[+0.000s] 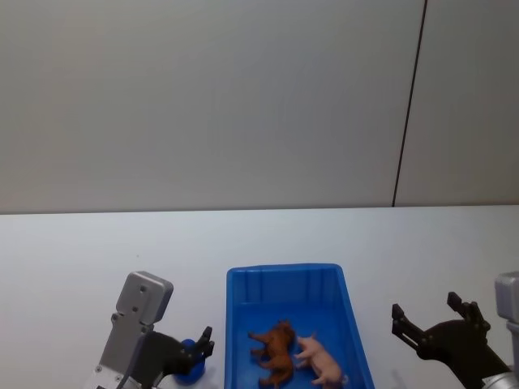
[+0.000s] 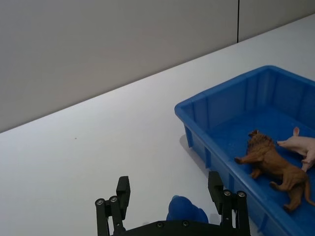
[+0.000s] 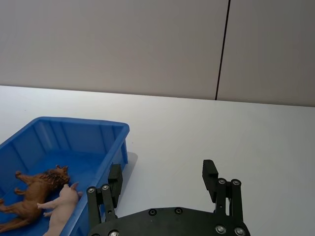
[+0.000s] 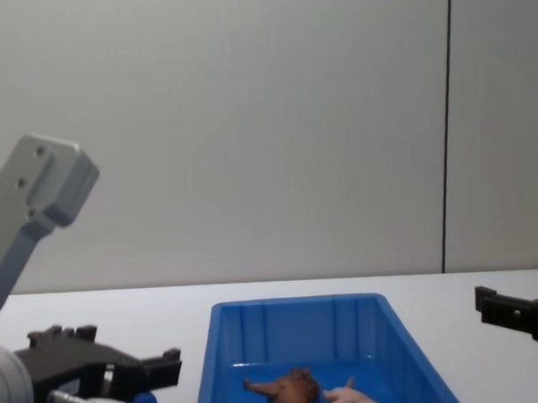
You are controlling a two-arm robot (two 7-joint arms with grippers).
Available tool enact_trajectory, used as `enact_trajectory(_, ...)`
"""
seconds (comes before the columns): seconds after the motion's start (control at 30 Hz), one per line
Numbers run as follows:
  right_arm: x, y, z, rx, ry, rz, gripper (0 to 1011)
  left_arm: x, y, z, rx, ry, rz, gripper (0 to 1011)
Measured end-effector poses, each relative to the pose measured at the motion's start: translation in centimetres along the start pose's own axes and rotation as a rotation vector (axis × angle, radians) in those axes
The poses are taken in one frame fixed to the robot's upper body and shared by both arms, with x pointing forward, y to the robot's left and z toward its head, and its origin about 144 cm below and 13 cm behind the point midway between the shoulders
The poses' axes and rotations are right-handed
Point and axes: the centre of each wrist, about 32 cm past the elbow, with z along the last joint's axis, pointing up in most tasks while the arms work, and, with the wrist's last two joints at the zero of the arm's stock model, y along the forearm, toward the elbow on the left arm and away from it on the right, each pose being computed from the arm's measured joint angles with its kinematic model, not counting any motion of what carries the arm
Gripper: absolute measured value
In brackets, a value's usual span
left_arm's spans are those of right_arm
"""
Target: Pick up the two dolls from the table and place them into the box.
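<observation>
On the white desk (image 1: pixel 73 259), two dolls, brown (image 1: pixel 274 352) and pink (image 1: pixel 321 361), already lie in the box (image 1: pixel 284 279) at lower centre, flanked by the left gripper (image 1: pixel 204 342) and right gripper (image 1: pixel 423 314), jaws apart and empty, but a blue doll is still on the desk, so the task looks unfinished.

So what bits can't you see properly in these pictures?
- Pink doll: in the head view the bottom edge cuts off its rear; in the chest view the bottom edge hides its legs.
- Brown doll: in the left wrist view the right edge clips its tail.
- Blue box: its near wall is cut off by the bottom edge in the head and chest views.
- Small blue doll: partly hidden behind the left gripper.
- Right gripper: the chest view's right edge cuts it off.
</observation>
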Motion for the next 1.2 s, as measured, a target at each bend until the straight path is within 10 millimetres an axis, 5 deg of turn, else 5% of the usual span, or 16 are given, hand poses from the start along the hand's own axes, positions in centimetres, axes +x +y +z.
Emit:
enact_trajectory(0.4,0.0,0.0,0.0,-0.001,0.000,-0.001,1001,0.4,-0.8,-1.3,0.052,0.009,-0.034,914)
enact_trajectory(1.03,0.0,0.0,0.0,-0.001,0.000,-0.001,1001,0.7,-2.1,-2.3,0.068,0.028,-0.085,300)
enact_trajectory(1.2,0.0,0.0,0.0,-0.001,0.000,-0.001,1001,0.7,-2.0,-2.4,0.060,0.033,-0.083,252)
